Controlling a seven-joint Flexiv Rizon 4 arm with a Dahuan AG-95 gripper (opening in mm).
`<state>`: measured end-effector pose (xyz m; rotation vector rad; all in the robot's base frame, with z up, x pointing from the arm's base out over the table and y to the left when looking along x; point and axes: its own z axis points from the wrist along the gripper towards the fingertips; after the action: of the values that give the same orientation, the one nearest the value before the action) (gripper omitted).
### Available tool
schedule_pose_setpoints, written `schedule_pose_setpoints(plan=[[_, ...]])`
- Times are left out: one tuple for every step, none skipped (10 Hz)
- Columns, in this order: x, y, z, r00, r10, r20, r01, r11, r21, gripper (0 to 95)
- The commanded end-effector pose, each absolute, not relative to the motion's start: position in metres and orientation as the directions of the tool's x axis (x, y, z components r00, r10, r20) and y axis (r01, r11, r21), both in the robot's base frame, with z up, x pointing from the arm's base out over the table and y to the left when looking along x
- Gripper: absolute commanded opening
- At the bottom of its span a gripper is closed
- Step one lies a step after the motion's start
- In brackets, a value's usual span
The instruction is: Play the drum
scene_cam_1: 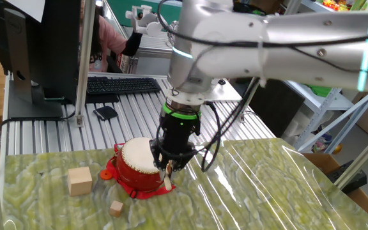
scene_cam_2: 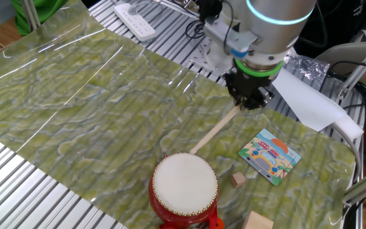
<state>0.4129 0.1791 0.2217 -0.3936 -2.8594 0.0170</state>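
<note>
The drum point(scene_cam_1: 136, 165) point(scene_cam_2: 184, 187) is small, round and red with a cream-white head, and it stands on the green marbled mat near the front edge. My gripper point(scene_cam_1: 169, 167) point(scene_cam_2: 249, 104) hangs just beside the drum and is shut on a thin wooden stick point(scene_cam_2: 213, 132). The stick slants down from the fingers towards the drum's rim. Its lower end point(scene_cam_1: 167, 185) lies close to the drum's side. I cannot tell whether it touches the drum.
Two plain wooden cubes point(scene_cam_1: 80, 181) point(scene_cam_1: 115, 207) lie by the drum, seen also as cubes point(scene_cam_2: 237, 180) point(scene_cam_2: 258, 221). A picture card point(scene_cam_2: 270, 156) lies on the mat. A keyboard point(scene_cam_1: 121, 85), a power strip point(scene_cam_2: 135, 13) and white paper point(scene_cam_2: 310, 102) sit beyond the mat.
</note>
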Motion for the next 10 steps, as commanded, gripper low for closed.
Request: schedule_pose_setpoints(plan=[[0.414,0.181,0.222,-0.918,0.262,0.298,0.259,0.965,-0.051,0.0],[0.415,0.181,0.221,-0.918,0.255,0.303,0.253,0.966,-0.048,0.0],[0.415,0.183,0.220,-0.924,0.243,0.295,0.242,0.969,-0.039,0.0],[0.415,0.185,0.222,-0.926,0.242,0.288,0.242,0.970,-0.037,0.0],[0.415,0.188,0.226,-0.927,0.242,0.287,0.241,0.970,-0.037,0.0],[0.417,0.190,0.230,-0.925,0.244,0.290,0.243,0.969,-0.039,0.0],[0.419,0.192,0.235,-0.926,0.240,0.291,0.239,0.970,-0.038,0.0],[0.421,0.191,0.237,-0.928,0.234,0.291,0.234,0.972,-0.037,0.0],[0.427,0.189,0.242,-0.929,0.229,0.292,0.229,0.973,-0.036,0.0],[0.433,0.187,0.245,-0.929,0.226,0.292,0.226,0.974,-0.034,0.0]])
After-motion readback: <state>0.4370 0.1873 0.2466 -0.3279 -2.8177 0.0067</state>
